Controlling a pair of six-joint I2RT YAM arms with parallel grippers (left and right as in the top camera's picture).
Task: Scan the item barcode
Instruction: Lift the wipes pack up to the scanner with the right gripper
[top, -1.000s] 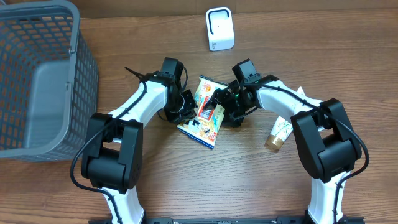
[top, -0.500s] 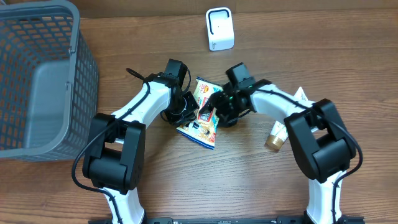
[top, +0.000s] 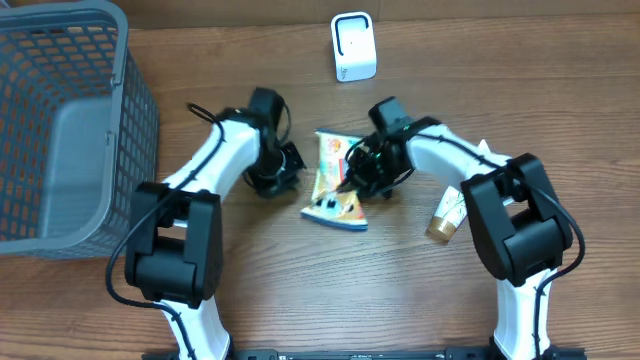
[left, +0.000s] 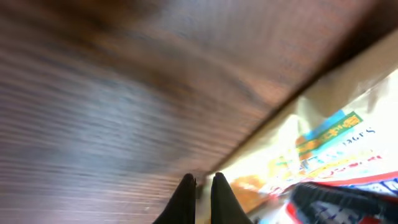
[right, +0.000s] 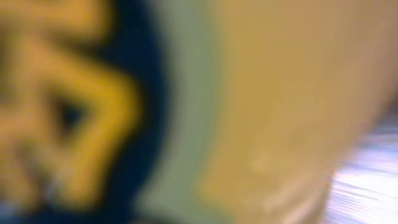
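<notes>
Overhead: grey mesh basket (top: 60, 120) far left on wood counter (top: 300, 290). Packet (top: 328, 172) mid-counter, right jaws clenched on its edge. Left jaws clenched on nothing, just beside packet. White scanner (top: 353, 47) at back, tube (top: 447, 215) right.

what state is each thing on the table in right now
snack packet: printed side up, gripped at its right edge
right pincer: shut on the snack packet
left pincer: shut, holding nothing, beside the packet
basket: upright, nothing visible inside
scanner: standing upright
tube: lying on its side
</notes>
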